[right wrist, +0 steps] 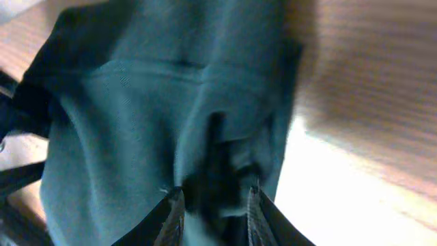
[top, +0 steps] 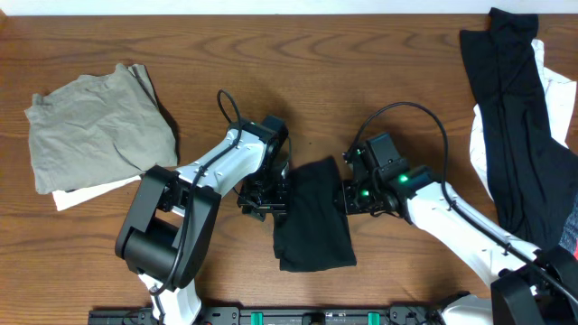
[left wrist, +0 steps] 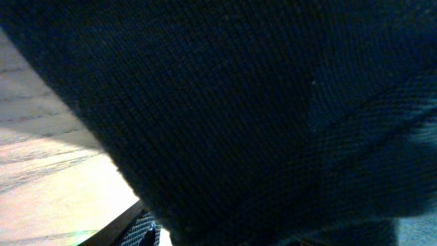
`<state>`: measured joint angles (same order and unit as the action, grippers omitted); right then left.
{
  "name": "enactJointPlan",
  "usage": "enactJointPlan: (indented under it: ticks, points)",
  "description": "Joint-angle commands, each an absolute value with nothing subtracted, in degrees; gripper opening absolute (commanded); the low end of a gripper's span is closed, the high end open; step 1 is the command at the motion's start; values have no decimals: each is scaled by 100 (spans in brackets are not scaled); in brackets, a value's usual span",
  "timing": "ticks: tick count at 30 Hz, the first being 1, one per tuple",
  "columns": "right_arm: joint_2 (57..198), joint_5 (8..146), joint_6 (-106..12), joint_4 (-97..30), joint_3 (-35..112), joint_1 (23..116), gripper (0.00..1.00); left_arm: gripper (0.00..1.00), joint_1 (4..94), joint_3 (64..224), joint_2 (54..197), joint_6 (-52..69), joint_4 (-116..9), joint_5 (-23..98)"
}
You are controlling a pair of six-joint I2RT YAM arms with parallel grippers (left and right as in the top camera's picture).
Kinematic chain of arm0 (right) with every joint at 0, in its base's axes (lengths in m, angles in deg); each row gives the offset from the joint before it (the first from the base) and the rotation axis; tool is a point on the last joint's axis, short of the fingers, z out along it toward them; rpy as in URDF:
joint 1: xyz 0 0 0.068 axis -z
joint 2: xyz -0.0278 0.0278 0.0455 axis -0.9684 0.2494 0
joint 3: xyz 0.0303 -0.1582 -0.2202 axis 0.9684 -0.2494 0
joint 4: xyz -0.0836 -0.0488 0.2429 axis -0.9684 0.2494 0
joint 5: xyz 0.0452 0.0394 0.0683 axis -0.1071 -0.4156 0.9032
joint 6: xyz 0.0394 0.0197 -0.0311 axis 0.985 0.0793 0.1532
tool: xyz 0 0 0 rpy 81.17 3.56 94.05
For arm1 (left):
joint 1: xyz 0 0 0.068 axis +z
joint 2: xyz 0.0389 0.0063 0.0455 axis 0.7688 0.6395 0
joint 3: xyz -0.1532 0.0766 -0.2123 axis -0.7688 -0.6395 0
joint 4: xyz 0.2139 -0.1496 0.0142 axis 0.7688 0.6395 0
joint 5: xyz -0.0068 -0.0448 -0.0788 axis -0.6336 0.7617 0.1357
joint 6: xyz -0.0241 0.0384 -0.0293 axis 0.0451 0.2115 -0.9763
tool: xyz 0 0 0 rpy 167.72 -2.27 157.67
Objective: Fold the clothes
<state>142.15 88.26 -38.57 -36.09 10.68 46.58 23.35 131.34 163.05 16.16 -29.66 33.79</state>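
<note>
A black garment [top: 312,217], folded into a narrow rectangle, lies on the wooden table [top: 361,63] between my two grippers. My left gripper [top: 271,197] is at its left edge. In the left wrist view the black fabric [left wrist: 259,116] fills nearly the whole frame, and only one finger pad [left wrist: 147,232] shows. My right gripper [top: 346,194] is at the garment's right edge. In the right wrist view its fingers [right wrist: 212,205] have a bunch of the dark fabric [right wrist: 136,116] between them. No white chest logo shows.
An olive-grey garment [top: 95,122] lies at the left on a white piece [top: 86,191]. A long black garment [top: 515,117] lies over a white piece [top: 553,90] at the right edge. A black rail [top: 316,316] runs along the front.
</note>
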Motion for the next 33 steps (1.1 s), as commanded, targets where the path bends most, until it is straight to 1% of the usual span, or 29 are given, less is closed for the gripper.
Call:
enactJointPlan:
  ticks: [1, 2, 4, 5, 6, 10, 12, 14, 15, 19, 25, 28, 33]
  points:
    - [14200, 8944, -3894, -3604, 1033, 4451, 30, 55, 2355, 13180, 16353, 1566, -2968, 3414]
    - [14202, 8944, -3894, -3606, 1033, 4409, 29, 55, 2355, 13180, 16353, 1566, -2968, 3416]
    - [14202, 8935, -3894, -3604, 1033, 4357, 25, 55, 2355, 13180, 16353, 1566, -2968, 3416]
    - [14202, 8909, -3890, -3604, 1033, 4339, 19, 56, 2355, 13180, 16353, 1566, -2968, 3416]
    - [14202, 8874, -3887, -3604, 1033, 4326, 16, 55, 2355, 13180, 16353, 1566, -2968, 3416]
    - [14202, 8837, -3890, -3602, 1033, 4324, 15, 55, 2355, 13180, 16353, 1566, -2966, 3416]
    - [14202, 8835, -3890, -3604, 1033, 4324, 12, 55, 2355, 13180, 16353, 1566, -2968, 3416]
    - [14204, 8789, -3887, -3602, 1033, 4324, 7, 55, 2355, 13180, 16353, 1566, -2966, 3416]
    - [14204, 8726, -3885, -3595, 1033, 4324, 2, 55, 2355, 13180, 16353, 1566, -2966, 3416]
    - [14110, 8365, -3671, -3534, 1035, 4407, 1, 55, 2355, 13180, 16353, 1566, -2966, 3416]
    - [13780, 8188, -3614, -3412, 1035, 4759, 1, 55, 2357, 13180, 16353, 1566, -2968, 3414]
    - [13822, 8039, -3614, -3167, 1033, 4918, 1, 55, 2355, 13180, 16353, 1566, -2968, 3414]
    - [14113, 7998, -3612, -3066, 1033, 4925, 2, 55, 2355, 13180, 16353, 1566, -2968, 3416]
